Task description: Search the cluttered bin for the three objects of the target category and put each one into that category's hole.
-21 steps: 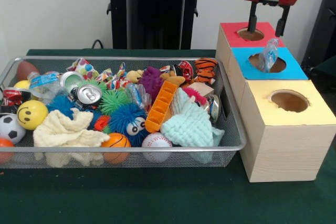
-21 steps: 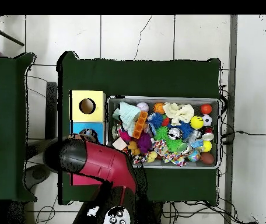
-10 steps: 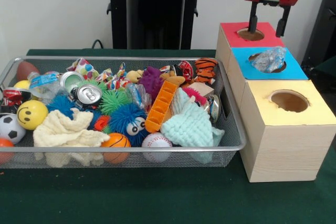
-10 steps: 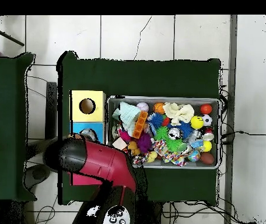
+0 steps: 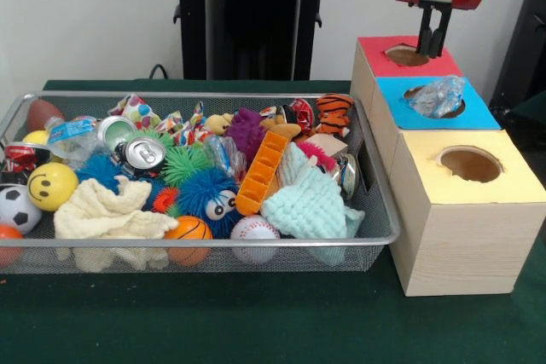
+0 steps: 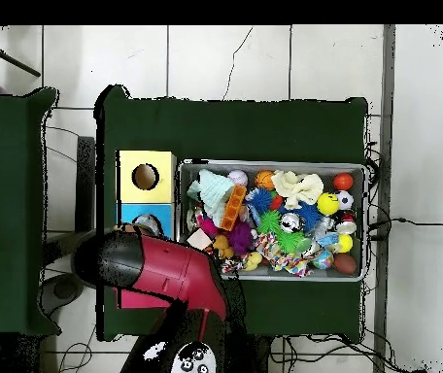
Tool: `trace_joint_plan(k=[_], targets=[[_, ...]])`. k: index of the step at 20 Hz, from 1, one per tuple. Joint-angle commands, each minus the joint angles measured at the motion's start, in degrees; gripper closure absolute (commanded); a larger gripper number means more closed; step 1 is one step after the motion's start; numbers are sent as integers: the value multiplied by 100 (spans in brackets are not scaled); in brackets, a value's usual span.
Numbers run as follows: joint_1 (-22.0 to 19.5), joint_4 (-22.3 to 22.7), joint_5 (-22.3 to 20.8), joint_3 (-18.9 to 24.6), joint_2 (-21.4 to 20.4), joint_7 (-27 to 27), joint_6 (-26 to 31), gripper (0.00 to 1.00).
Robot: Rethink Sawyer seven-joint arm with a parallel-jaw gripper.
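The red-and-black gripper [image 5: 433,37] is hanging over the red-topped box [image 5: 381,49], fingers pressed together and empty, while a crumpled clear plastic bottle [image 5: 437,95] is lying across the blue-topped box's hole [image 5: 432,102]

White wall [image 5: 85,14]; tiled floor [image 6: 225,58]; green tablecloth [image 5: 256,321].

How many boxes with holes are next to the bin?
3, in a row beside the wire bin: the yellow box nearest the camera, the blue box in the middle, the red box farthest.

No writing can be read anywhere; the cans [image 5: 142,153] and wrappers [image 5: 68,130] show only blurred print.
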Motion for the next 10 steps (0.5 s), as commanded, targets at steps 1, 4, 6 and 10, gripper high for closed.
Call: trace_joint_plan(k=[1, 4, 6, 10], targets=[[-59, -317, -370, 57, 87, 910, 654, 100], [19, -438, -434, -63, 35, 993, 860, 100], [29, -451, -404, -44, 63, 1066, 866, 100], [8, -314, -236, 158, 268, 1188, 404, 100]])
